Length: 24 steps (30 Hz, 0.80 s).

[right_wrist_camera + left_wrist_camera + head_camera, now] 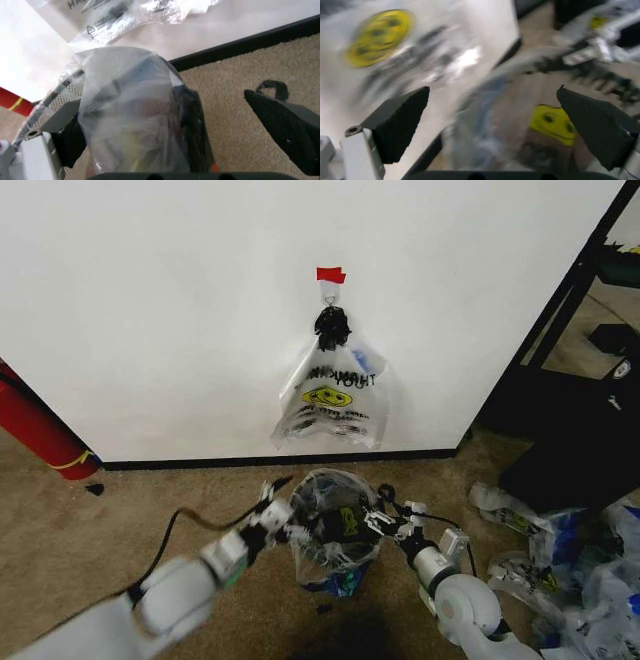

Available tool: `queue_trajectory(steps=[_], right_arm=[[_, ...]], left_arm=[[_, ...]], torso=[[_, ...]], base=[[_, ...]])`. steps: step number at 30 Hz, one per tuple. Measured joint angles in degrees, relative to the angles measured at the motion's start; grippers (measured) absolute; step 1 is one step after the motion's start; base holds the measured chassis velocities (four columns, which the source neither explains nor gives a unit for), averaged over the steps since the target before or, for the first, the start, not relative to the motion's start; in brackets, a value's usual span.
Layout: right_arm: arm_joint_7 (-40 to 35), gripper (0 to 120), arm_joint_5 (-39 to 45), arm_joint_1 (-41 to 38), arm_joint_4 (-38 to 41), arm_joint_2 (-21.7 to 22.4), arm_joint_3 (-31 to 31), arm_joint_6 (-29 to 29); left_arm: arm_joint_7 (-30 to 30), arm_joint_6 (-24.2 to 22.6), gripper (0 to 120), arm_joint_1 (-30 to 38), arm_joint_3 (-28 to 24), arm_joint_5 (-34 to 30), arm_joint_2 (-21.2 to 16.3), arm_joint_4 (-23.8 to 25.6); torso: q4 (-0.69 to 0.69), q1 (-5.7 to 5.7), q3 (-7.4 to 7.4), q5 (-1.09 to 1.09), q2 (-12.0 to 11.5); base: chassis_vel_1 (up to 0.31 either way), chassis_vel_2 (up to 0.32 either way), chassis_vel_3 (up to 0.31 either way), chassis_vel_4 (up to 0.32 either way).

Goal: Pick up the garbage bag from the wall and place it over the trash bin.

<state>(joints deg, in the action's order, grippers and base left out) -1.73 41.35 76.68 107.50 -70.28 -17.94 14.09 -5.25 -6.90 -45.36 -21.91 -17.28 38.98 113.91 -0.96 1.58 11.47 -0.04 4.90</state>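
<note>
A: What colours are on the wall [160,310]?
B: Plain white, with a black baseboard [280,461] and a small red tape strip [331,275].
A: And the hanging bag [334,402]?
B: Clear plastic, yellow smiley, black lettering.
A: The floor?
B: Tan carpet [120,510]. The bin [336,532] is dark under a see-through bag [131,112] with blue patches.

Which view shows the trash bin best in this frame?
The head view: the trash bin stands whole on the carpet below the wall, draped in the garbage bag. The right wrist view gives a close side; the left wrist view shows a blurred part.
</note>
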Motion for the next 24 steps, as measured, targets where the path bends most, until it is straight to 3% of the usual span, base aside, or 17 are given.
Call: queue_trajectory(steps=[3,15,24], right_arm=[[-0.1,100,0.0,0.3,0.4,0.1,-0.1,0.1],[-0.3,100,-0.2,1.2,1.6,0.9,-1.2,0.4],[-0.2,100,-1.0,1.5,1.7,1.1,-1.1,0.5]], left_arm=[[0.0,-0.1,100,3.7,-2.9,0.6,1.0,-2.2],[0.2,-1.1,100,16.3,-13.6,0.6,7.4,-10.4],[-0.8,-1.5,100,20.3,-17.0,-1.2,11.1,-15.7]], torso=[[0.02,0.00,-0.01,0.08,0.0],[0.01,0.00,-0.01,0.05,0.0],[0.02,0.00,-0.01,0.05,0.0]], base=[[0.000,0.000,0.000,0.000],[0.000,0.000,0.000,0.000],[0.000,0.000,0.000,0.000]])
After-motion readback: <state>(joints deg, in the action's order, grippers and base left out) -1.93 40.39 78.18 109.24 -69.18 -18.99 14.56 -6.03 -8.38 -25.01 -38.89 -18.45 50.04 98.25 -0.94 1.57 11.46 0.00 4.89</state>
